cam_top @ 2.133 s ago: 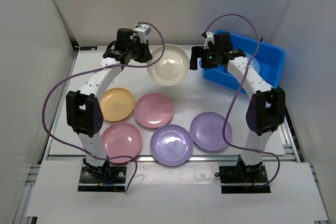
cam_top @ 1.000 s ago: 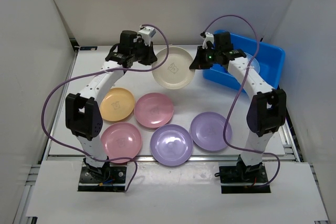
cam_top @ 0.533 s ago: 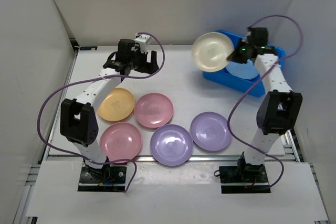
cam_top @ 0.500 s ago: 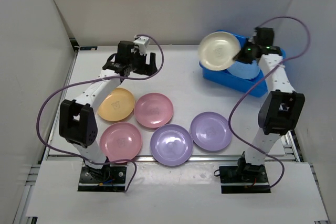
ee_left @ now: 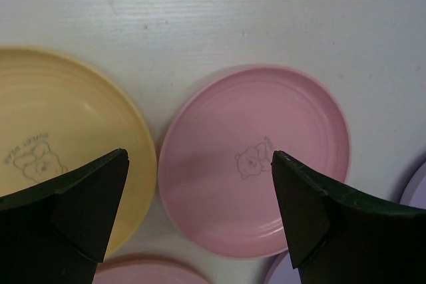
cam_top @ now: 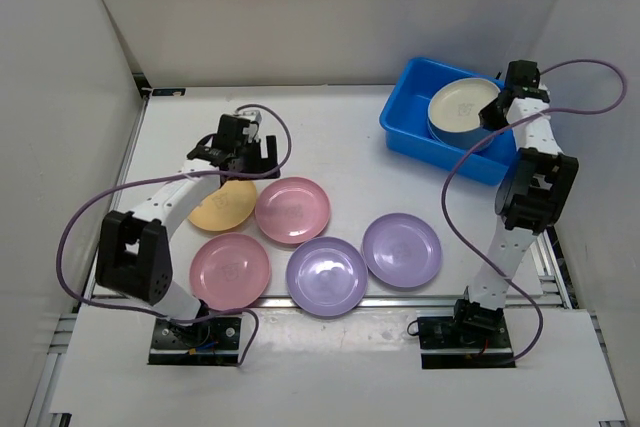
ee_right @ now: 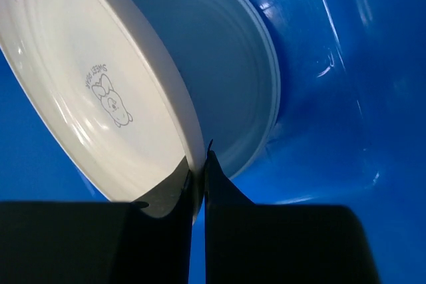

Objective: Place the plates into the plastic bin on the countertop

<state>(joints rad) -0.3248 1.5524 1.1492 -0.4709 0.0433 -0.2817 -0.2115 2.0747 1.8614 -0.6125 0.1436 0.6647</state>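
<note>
At right gripper (ee_right: pixel 198 164): jaws are pinched onto the rim of a cream plate (ee_right: pixel 100 98), which is held tilted.
Under cream plate: a light blue plate (ee_right: pixel 226 78) is seen lying flat inside the plastic bin (cam_top: pixel 420 137).
At left gripper (ee_left: pixel 200 157): jaws are spread wide, poised above a pink plate (ee_left: pixel 253 164) and a yellow plate (ee_left: pixel 53 144).
On desk (cam_top: pixel 340 137): a second pink plate (cam_top: pixel 230 270), a purple plate (cam_top: pixel 326 275) and a further purple plate (cam_top: pixel 401 250) are laid along the near edge.

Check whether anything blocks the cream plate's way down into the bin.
Nothing visible does. The right tool pinches the cream plate by its rim, tilted over the bin, with only a light blue plate lying flat beneath it.
</note>
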